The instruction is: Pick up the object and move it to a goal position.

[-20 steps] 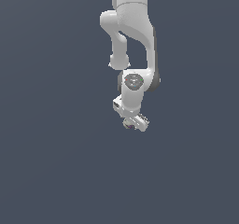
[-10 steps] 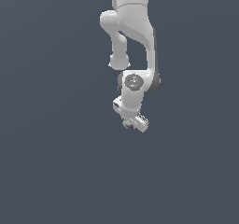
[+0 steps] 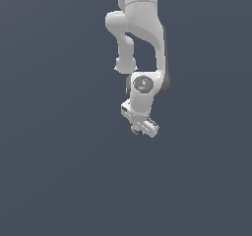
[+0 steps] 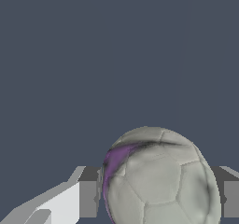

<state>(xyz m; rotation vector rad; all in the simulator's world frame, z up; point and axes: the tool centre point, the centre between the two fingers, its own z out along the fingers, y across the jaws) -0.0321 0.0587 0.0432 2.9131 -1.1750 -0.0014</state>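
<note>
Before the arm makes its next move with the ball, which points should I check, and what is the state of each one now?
1. Ball sits between the pincer fingers: ok, one finger shows on each side.
2. Fingers pressing the ball: cannot tell, contact edges are hidden.
3. Ball lifted off the floor: cannot tell.
4. Goal position visible: not ok, no marker in either view.
5. Path around the arm free: ok, only plain floor shows.

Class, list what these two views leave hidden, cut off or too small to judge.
1. Ball, wrist view: its lower part is cut off by the frame edge.
2. Ball, exterior view: only a tiny speck under the gripper; its markings are unreadable.
3. Jaws, exterior view: too small to judge contact.
4. Goal position: no marker in either view.
</note>
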